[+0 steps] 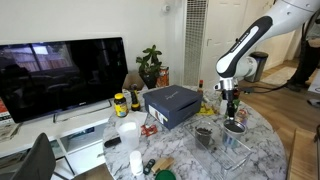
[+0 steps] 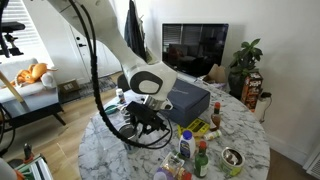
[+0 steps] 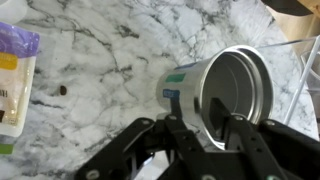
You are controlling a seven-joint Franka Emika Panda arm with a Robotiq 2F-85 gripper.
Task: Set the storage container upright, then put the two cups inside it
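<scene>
While jaws straddle metal cup (image 3: 225, 90) rim, packet (image 3: 12, 70) lies well apart.

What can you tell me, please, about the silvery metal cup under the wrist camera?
The metal cup is a shiny round tin with a bright rim, an empty inside and a white-and-teal printed side. It seems to stand upright on the marble table. The pincer straddles its near wall, one finger inside, one outside; whether it grips yet is unclear.
</scene>
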